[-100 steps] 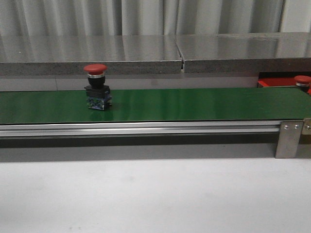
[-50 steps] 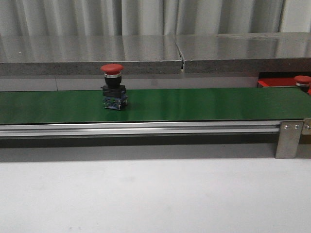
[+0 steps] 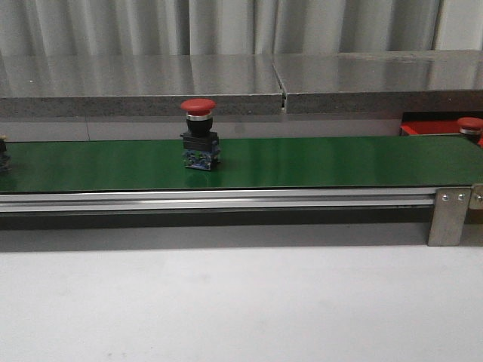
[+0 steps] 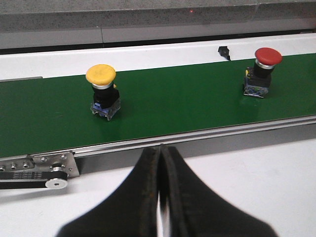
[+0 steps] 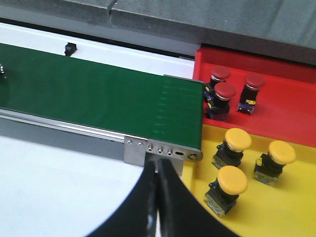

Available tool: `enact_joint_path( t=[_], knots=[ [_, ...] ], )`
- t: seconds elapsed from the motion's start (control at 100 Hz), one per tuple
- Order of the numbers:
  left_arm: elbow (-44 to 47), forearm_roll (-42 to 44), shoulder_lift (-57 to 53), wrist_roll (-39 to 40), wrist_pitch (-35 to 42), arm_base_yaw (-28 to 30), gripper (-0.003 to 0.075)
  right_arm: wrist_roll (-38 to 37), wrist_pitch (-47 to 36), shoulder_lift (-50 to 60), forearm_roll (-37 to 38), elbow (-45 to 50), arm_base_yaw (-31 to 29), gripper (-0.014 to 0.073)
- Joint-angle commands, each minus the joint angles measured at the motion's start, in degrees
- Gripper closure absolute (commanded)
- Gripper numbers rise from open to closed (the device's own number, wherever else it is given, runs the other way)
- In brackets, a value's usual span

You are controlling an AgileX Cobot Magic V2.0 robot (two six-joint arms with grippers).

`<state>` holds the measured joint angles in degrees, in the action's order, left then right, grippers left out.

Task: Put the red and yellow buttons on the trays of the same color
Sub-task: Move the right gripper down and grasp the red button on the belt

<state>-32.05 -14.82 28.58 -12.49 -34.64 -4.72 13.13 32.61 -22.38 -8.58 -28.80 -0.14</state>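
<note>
Beyond our left pincer (image 4: 159,197), closed on nothing, yellow button (image 4: 102,92) and red button (image 4: 262,72) stand on the belt (image 4: 173,103). Our right pincer (image 5: 157,197) is closed too, trays (image 5: 291,207) just beside.

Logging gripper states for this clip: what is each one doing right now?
Left gripper: closed, holding nothing.
Right gripper: closed, holding nothing.

Neither arm reaches into the front view. Each wrist camera shows only its own black fingers. The left end effector (image 4: 160,197) has its two fingers pressed flat together, gripping nothing. The right end effector (image 5: 156,197) looks the same, fingers closed against each other and empty.
</note>
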Motion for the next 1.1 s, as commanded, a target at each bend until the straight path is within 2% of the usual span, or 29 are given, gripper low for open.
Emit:
enact_joint_path(
  t=[0.0, 0.26, 0.35, 0.47, 0.65, 0.71, 0.94, 1.09],
  knots=[
    [-1.61, -0.83, 0.10, 0.09, 3.98, -0.55, 0.0739, 0.43, -3.99, -3.61, -0.44, -3.88, 1.87, 0.0662],
    [-1.61, -0.83, 0.10, 0.09, 3.89, -0.55, 0.0739, 0.43, -3.79, -16.72, -0.44, -13.26, 7.87, 0.0658],
    [-1.61, -0.83, 0.10, 0.09, 3.89, -0.55, 0.0739, 0.43, -2.19, -22.42, -0.44, -17.73, 9.00, 0.0613],
    [-1.61, -0.83, 0.10, 0.09, 3.89, -0.55, 0.0739, 0.43, 0.31, -29.91, -0.44, -24.07, 11.56, 0.0438],
    [-1.61, -0.83, 0.10, 0.09, 3.89, -0.55, 0.0739, 0.43, 2.50, -41.50, -0.44, -33.93, 16.15, 0.0053],
    [-1.61, -0.83, 0.10, 0.09, 3.89, -0.55, 0.0739, 0.43, 4.58, -44.61, -0.44, -37.48, 17.21, -0.0010],
    [-1.61, -0.83, 0.20, 0.09, 3.89, -0.55, 0.0739, 0.80, 17.27, -60.20, -0.44, -53.58, 19.77, -0.0019],
    [-1.61, -0.83, 0.20, 0.09, 3.89, -0.55, 0.0739, 5.80, 26.72, -69.64, -1.13, -62.95, 20.01, -0.0019]
  ],
)
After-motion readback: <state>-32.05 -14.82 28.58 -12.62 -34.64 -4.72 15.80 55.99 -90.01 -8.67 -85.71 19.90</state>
